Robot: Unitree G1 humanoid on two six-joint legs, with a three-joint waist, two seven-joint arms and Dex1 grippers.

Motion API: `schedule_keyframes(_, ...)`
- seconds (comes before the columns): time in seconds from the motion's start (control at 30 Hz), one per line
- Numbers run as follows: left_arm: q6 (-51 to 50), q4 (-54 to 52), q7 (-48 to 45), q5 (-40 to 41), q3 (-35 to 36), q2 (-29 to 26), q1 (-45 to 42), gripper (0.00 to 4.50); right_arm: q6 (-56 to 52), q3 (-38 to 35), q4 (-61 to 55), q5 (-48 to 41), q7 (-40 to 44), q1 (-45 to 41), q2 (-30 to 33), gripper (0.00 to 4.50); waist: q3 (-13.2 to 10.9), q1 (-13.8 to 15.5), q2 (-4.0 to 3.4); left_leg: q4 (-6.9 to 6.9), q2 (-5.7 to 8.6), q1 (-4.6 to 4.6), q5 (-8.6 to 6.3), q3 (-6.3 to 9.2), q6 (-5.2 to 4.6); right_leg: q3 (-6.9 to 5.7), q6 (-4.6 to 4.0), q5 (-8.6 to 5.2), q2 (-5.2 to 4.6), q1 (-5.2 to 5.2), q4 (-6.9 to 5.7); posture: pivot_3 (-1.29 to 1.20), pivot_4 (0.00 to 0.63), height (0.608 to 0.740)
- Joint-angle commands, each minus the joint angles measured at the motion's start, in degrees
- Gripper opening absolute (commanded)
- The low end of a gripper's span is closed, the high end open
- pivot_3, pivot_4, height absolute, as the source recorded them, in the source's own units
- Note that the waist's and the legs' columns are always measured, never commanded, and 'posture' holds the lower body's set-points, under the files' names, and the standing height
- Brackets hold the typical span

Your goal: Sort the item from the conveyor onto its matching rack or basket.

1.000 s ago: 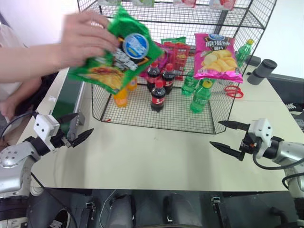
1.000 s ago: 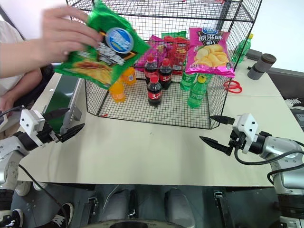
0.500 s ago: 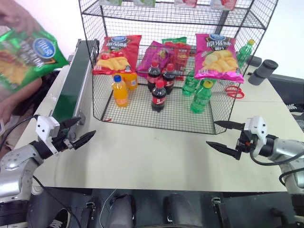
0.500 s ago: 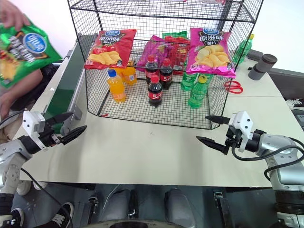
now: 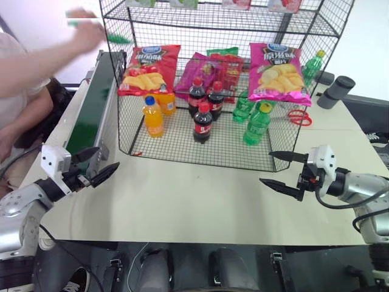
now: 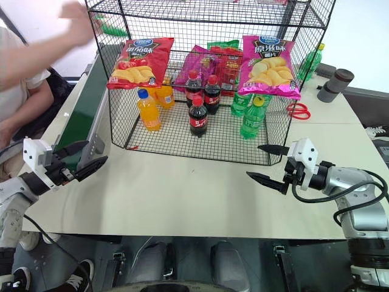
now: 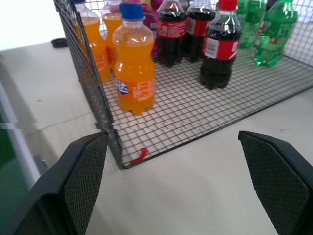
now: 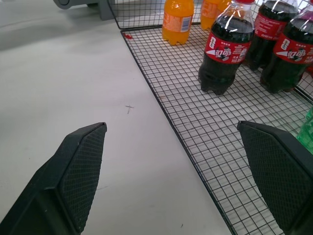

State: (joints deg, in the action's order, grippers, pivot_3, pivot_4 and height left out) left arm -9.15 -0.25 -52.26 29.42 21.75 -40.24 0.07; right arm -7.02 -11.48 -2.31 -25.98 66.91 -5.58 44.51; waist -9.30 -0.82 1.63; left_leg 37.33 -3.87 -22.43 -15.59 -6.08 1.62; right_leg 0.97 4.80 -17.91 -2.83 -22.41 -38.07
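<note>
Person's hand [image 5: 85,30] motion-blurred; rack [image 5: 225,24] top cut off.

From the head, your two eye views look forward and down over the pale beige table [image 5: 200,201] toward the tall black wire-grid rack [image 5: 225,79], from nearly the same spot. Your left wrist view sits low and close to the tabletop, facing the rack's near corner, with a small orange soda bottle [image 7: 134,58] right ahead. Your right wrist view looks low across the table at the rack's floor. Both wrist views share the dark cola bottle with a red label [image 8: 225,49].
</note>
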Motion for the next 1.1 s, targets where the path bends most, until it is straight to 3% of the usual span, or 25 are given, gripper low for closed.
schedule_keyframes(0.03, 1.79, -1.99, 0.29, -0.37, 1.39, -0.05, 0.43, 4.50, 1.36, -0.31, -0.33, -0.11, 0.30, -0.77, -0.03, 4.47, 0.00, -0.01, 0.00, 0.00, 0.00, 0.00, 0.00, 0.00, 0.00, 0.00, 0.00, 0.00, 0.00, 0.00, 0.00, 0.00, 0.150, 0.740)
schedule_keyframes(1.1, 4.91, -2.40, -0.73, -2.02, 1.20, -0.29, 2.77, 4.50, 2.39, 1.38, -0.52, 0.16, 0.32, -1.12, -0.29, 4.47, 0.00, -0.07, 0.00, 0.00, -0.01, 0.00, 0.00, 0.00, 0.00, 0.00, 0.00, 0.00, 0.00, 0.00, 0.00, 0.00, 0.150, 0.740)
